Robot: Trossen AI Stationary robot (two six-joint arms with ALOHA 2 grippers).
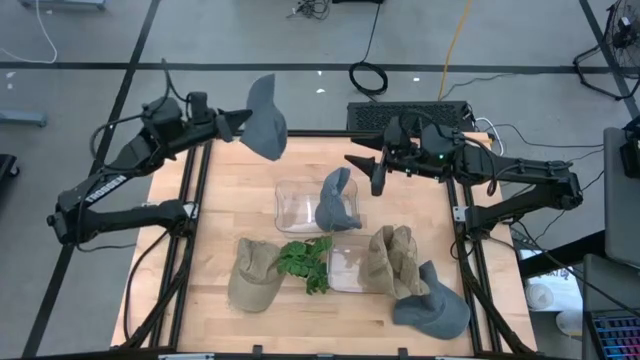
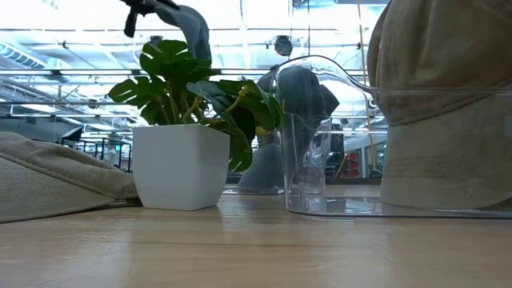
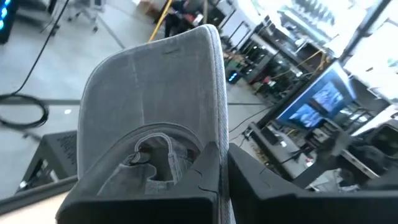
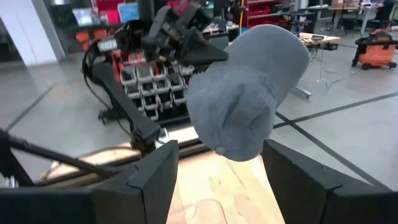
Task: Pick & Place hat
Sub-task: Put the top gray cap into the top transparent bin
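Observation:
My left gripper is raised over the table's far left edge and is shut on a grey hat, which also shows in the low view as the grey hat and in the right wrist view as the grey hat. My right gripper hovers open over the far right of the table, pointing at that hat with nothing between its fingers. A second grey hat leans on the rim of a clear container. My left gripper pinches a thin side edge of the grey hat between its two shut fingers, next to the back opening with its strap. The fingers come about level from the table's left. The hat stands on edge, lifted clear of the table.
A tan hat lies at the near left beside a small potted plant. Another tan hat sits in a second clear container. A further grey hat lies at the near right. Bare wood shows at the far middle.

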